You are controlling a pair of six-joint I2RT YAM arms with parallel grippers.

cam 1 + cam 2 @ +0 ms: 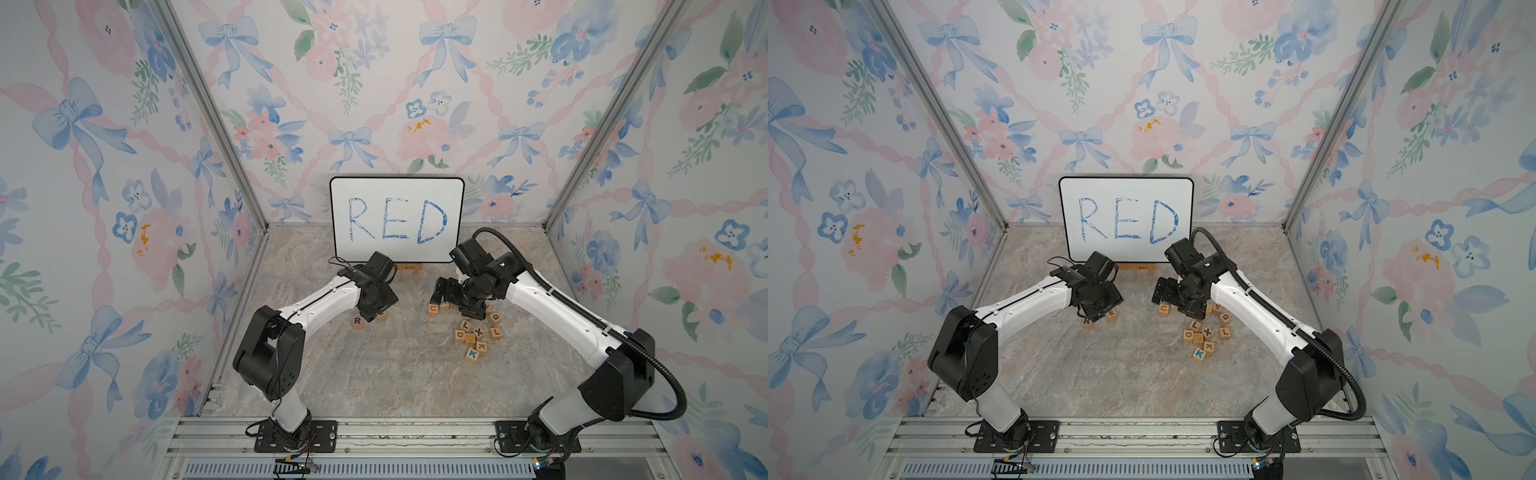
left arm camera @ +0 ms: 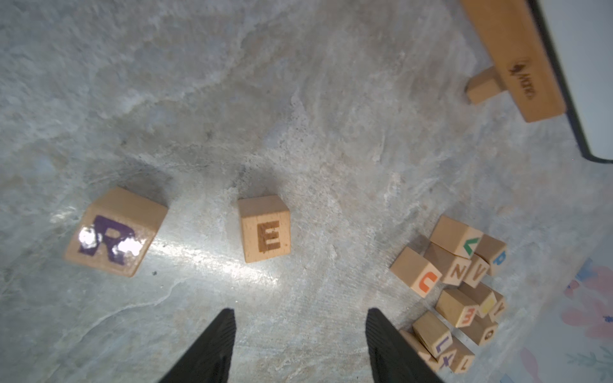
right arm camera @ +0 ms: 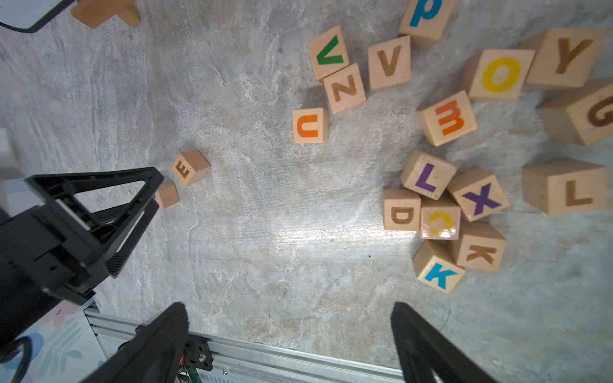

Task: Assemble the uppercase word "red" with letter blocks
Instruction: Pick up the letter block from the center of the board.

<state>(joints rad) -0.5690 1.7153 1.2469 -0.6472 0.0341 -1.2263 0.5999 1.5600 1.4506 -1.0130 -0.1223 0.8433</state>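
Two letters down, one to go: in a top view the R block (image 1: 1086,321) has the E block (image 1: 1111,313) at its three o'clock, the D block (image 1: 1188,334) lies farther that way in the spare pile (image 1: 1208,332), and the left gripper (image 2: 300,313) and right gripper (image 3: 288,306) both hang wide-jawed and empty.

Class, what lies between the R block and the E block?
Nothing: only bare tabletop separates the R block and E block, shown in the left wrist view.

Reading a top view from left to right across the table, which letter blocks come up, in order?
R block → E block → U block → D block → G block. The blocks crowded between D and G overlap sideways, so they are left out.
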